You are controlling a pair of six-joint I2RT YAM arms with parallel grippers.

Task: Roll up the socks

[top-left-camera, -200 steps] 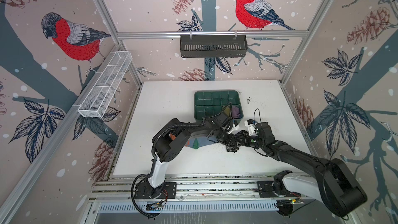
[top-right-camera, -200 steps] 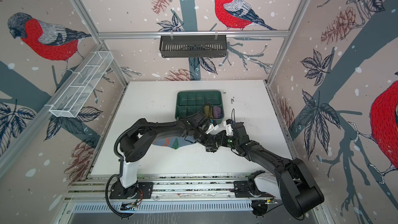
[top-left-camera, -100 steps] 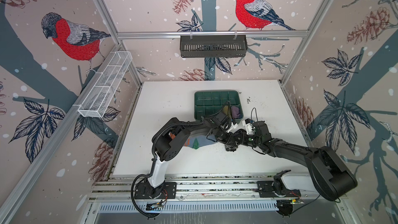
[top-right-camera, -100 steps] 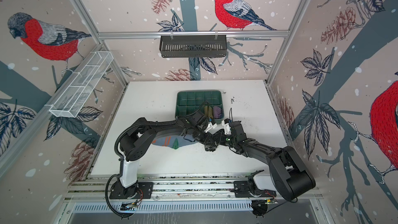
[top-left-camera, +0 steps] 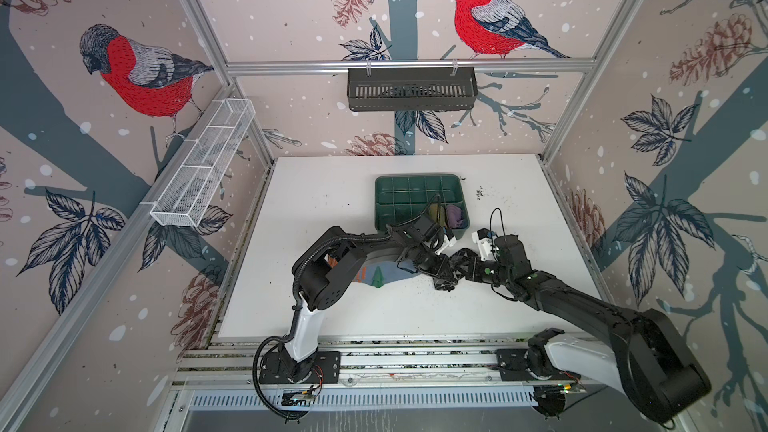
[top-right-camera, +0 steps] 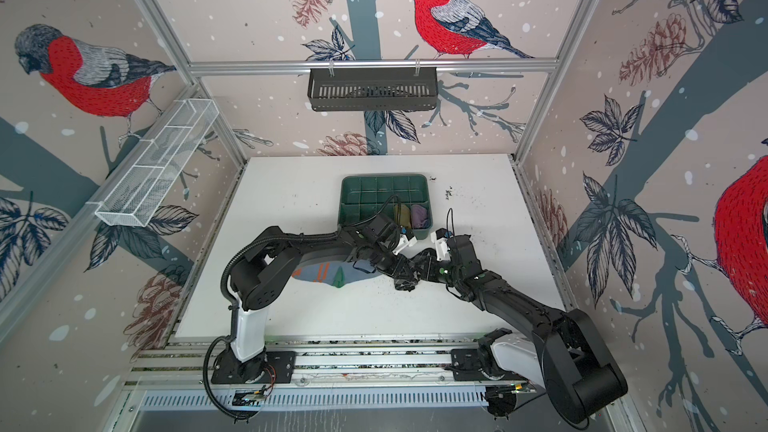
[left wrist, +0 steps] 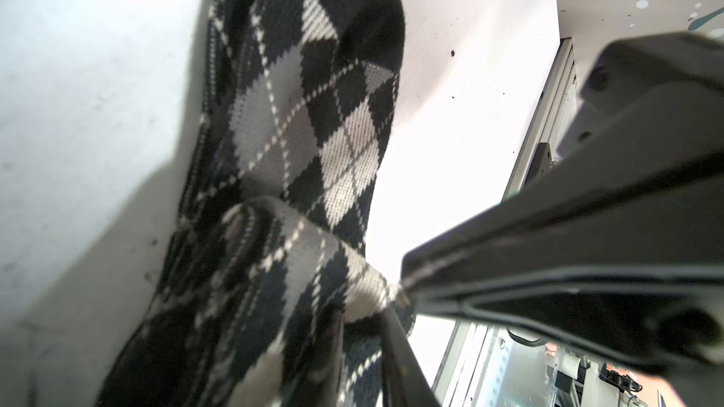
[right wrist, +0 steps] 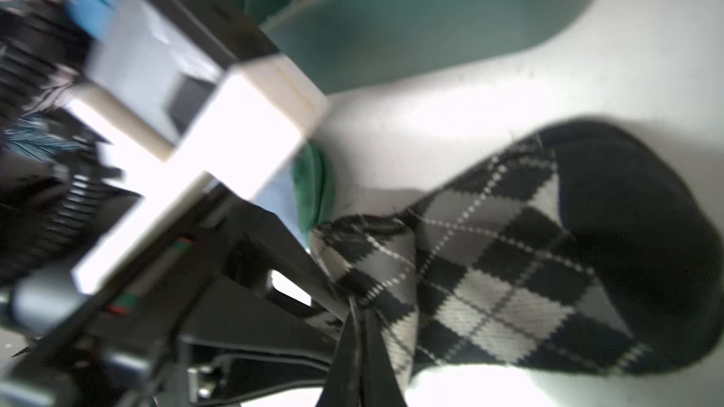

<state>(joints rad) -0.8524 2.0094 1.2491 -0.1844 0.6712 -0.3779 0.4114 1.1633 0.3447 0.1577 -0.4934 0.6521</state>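
The black-grey-white argyle sock (top-left-camera: 443,283) (top-right-camera: 405,284) lies bunched in the middle of the table, where both grippers meet. My left gripper (left wrist: 364,319) is part open at a fold of it, with fabric between the fingers. My right gripper (right wrist: 358,307) is shut, pinching a raised fold of the argyle sock (right wrist: 529,268) at its tip. In the left wrist view the argyle sock (left wrist: 313,111) stretches away over the white table. The light blue sock (top-left-camera: 386,274) (top-right-camera: 328,274), with orange stripes and a green heel, lies flat, partly under the left arm.
A green compartment tray (top-left-camera: 399,201) (top-right-camera: 361,201) stands just behind the grippers, holding an olive-yellow rolled sock (top-left-camera: 436,211) and a purple rolled sock (top-left-camera: 455,216). A black basket (top-left-camera: 411,89) hangs on the back wall, a white wire basket (top-left-camera: 203,168) on the left wall.
The right arm's elbow swung left and then back to the right, while its gripper stayed at the argyle sock. The left arm has hardly moved.
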